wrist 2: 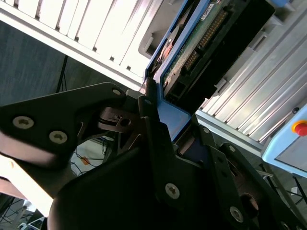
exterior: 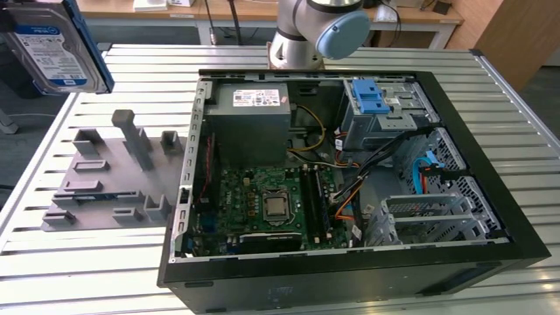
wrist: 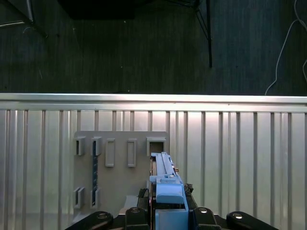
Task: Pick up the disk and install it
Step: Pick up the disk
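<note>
The disk [exterior: 52, 49] hangs in the air at the exterior view's upper left, well clear of the open computer case [exterior: 350, 282] and higher than the grey slotted fixture [exterior: 96, 190] that lies on the slatted metal table [exterior: 79, 275]. In that view its long axis runs nearly up and down with a slight tilt. Its white-and-blue label faces the camera, and the blue carrier shows as a strip along the edge nearer the exterior view's right. In the second wrist view the gripper [wrist 2: 170, 127] is pinched onto one short end of the carrier, with a black finger [wrist 2: 148, 108] pressed against the blue plastic. From there the disk extends away from the jaws with its green circuit-board side and connector pins showing. The first wrist view shows the disk edge-on, a thin blue-and-silver bar reaching straight out from the gripper toward the fixture and table beyond it. Inside the case the grey power supply [exterior: 249, 128] sits at the back beside the metal drive cage [exterior: 389, 125], which has a blue latch [exterior: 371, 97] on top. The motherboard [exterior: 262, 203] lies in front. The arm [exterior: 311, 29] rises behind the case.
</note>
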Tool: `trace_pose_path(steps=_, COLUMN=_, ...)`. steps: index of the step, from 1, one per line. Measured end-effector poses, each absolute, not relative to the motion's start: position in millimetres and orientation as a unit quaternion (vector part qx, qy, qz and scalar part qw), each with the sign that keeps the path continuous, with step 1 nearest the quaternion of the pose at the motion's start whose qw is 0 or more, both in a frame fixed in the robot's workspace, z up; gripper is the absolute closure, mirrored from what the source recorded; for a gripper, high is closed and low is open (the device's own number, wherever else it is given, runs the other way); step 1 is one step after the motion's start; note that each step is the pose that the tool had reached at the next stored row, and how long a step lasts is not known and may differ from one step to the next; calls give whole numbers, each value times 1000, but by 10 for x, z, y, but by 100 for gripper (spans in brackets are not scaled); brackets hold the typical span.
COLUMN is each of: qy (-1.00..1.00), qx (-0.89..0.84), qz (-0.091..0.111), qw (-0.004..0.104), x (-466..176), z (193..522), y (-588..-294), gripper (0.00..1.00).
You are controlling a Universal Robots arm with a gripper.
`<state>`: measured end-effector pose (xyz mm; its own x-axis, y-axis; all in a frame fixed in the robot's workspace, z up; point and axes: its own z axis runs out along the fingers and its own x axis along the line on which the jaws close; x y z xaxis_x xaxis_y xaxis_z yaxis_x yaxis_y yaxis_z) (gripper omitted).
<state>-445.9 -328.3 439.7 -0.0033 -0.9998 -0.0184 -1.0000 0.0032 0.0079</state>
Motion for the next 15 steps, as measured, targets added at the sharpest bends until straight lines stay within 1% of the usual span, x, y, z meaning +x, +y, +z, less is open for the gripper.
trace_pose_path(steps=15, qy=707, qx=-707, qz=6, qw=7, x=-4479, z=4535, y=-3283, gripper=64)
